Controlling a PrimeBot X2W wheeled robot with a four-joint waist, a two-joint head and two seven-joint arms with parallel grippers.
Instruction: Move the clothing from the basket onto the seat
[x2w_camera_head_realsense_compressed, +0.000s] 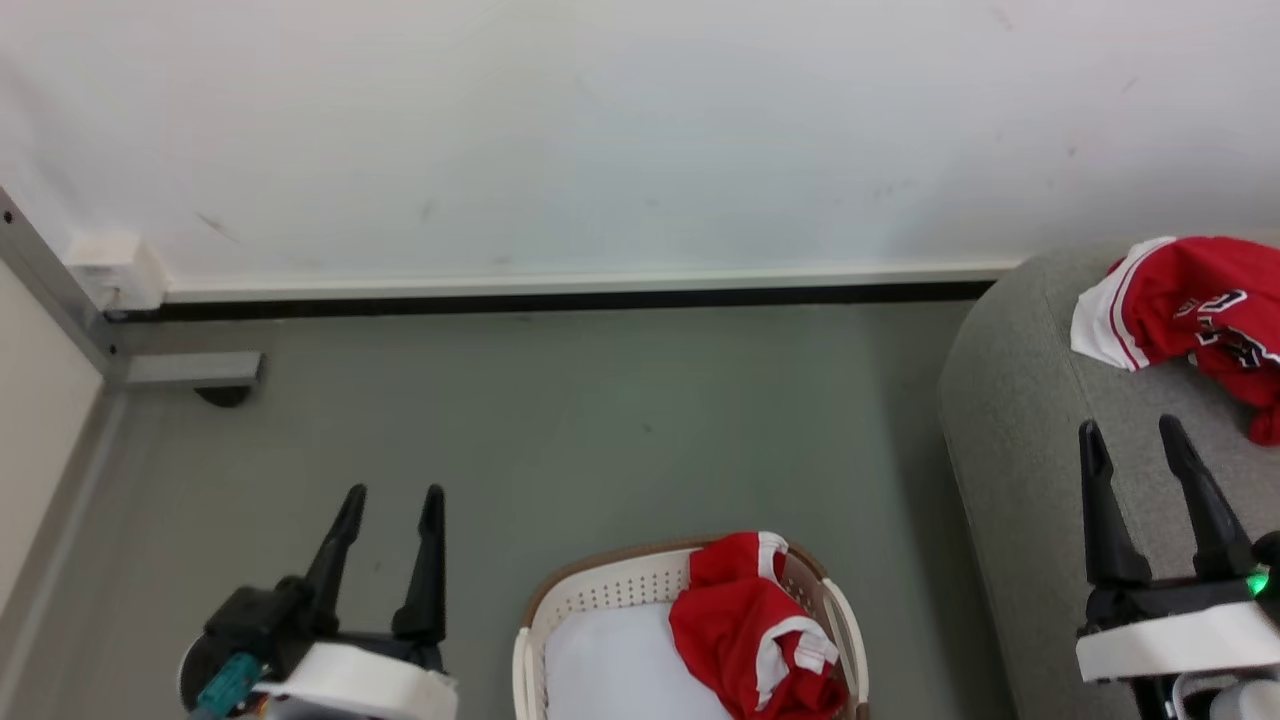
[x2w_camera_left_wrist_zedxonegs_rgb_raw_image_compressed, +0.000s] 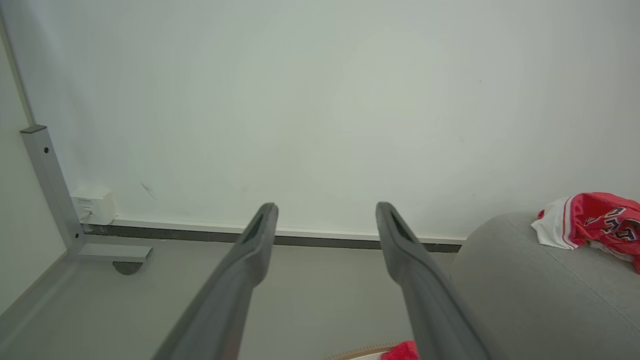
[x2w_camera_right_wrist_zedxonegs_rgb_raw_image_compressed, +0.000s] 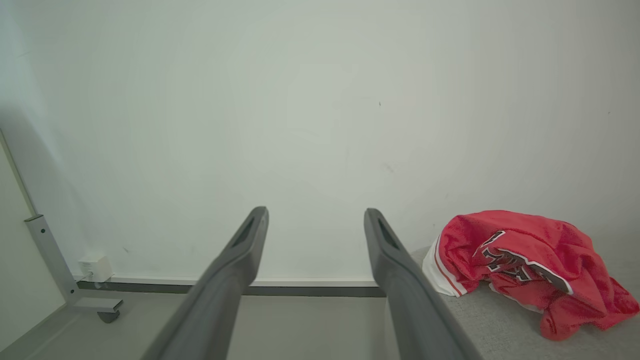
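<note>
Two red garments are showing: one jersey is lying crumpled on the seat toward the wall, and one garment is draping inside the basket at its right, reaching over the rim. One left tool is hovering over bare floor, fingers spread wide and empty. One right tool is hanging above the seat, likewise parted and holding nothing. Open floor is lying between basket and wall.
</note>
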